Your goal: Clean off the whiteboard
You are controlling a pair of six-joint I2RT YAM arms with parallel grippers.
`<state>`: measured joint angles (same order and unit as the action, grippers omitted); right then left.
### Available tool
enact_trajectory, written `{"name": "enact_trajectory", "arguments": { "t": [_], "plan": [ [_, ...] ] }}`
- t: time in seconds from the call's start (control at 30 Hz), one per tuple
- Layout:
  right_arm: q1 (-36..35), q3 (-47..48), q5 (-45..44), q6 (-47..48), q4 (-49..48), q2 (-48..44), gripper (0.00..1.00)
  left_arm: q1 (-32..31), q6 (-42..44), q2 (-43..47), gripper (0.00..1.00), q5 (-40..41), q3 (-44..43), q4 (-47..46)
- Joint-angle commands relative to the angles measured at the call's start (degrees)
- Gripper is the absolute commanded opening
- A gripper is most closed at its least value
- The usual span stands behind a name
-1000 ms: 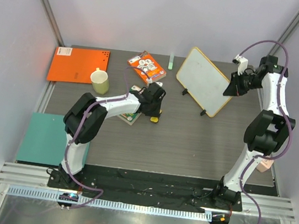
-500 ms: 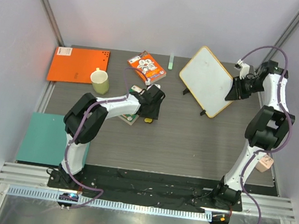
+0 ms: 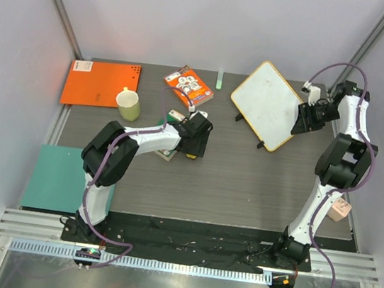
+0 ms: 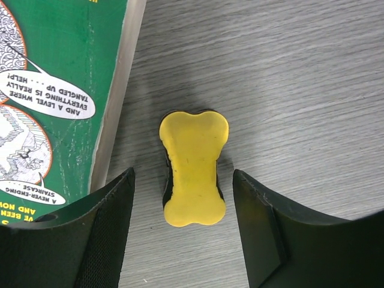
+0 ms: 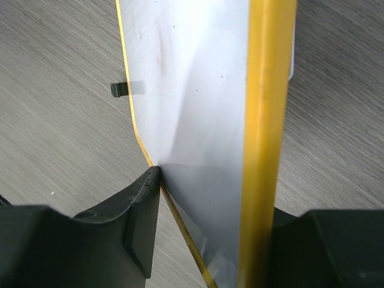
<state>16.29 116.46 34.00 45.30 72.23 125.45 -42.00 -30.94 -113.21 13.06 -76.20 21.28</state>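
Yellow-orange frame around a plain white face: the whiteboard stands tilted on its little black feet at the rear right of the bench, leaning back toward the wall. From my right wrist I see it almost edge-on, the yellow rim running straight up the view and one black foot showing on the far side.

My right fingers straddle the board's right edge. They are apart, one dark finger on the face side and the other behind the rim. The face-side tip seems to brush the frame at the lower corner, though the angle is too steep for me to be sure.

My left fingers hang over the middle of the bench, apart as well. Between them lies a yellow bone-shaped eraser, flat on the grey wood grain, with a clear gap on each side. Just beside it is a green picture book.

Farther back sit a cream mug, an orange sheet and a printed box. A teal sheet lies at the left edge.
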Motion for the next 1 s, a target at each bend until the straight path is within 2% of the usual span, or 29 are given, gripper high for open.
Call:
{"name": "enact_trajectory", "arguments": {
  "t": [0.0, 0.03, 0.23, 0.57, 0.7, 0.73, 0.77, 0.97],
  "plan": [
    [-1.97, -0.71, -5.08, 3.92, 14.17, 1.91, 0.45, -0.45, 0.79, -1.22, 0.66, 2.06, -0.53, 2.01],
    [-2.06, -0.89, -5.0, 4.18, 14.08, 1.21, 0.48, -0.63, 0.7, -1.31, 0.66, 2.14, -0.44, 2.1],
    [-1.97, -0.45, -2.89, 4.45, 14.17, -0.73, 0.63, -0.8, 2.02, 0.35, 0.86, -1.28, 3.33, -3.43],
    [-1.71, 3.51, -3.41, 3.3, 14.17, -1.52, 0.73, -0.89, 3.25, 0.27, 0.9, -1.9, 3.17, -3.88],
    [-0.48, 1.23, -3.59, 4.45, 14.08, -3.71, 0.85, -0.81, 3.95, 1.32, 0.92, -0.41, 2.99, -3.96],
    [-0.21, 0.79, -3.41, 4.62, 14.17, -4.5, 0.86, -0.8, 3.96, 1.67, 0.99, 0.03, 2.9, -3.7],
    [0.57, -0.09, -3.41, 4.62, 14.08, -4.86, 0.94, -0.8, 4.04, 1.76, 1.0, 0.21, 2.82, -3.53],
    [3.39, -4.31, -3.41, 6.03, 14.08, -9.07, 1.0, -0.37, 5.1, 6.32, 1.0, 0.13, 2.2, -3.61]
  ]
}}
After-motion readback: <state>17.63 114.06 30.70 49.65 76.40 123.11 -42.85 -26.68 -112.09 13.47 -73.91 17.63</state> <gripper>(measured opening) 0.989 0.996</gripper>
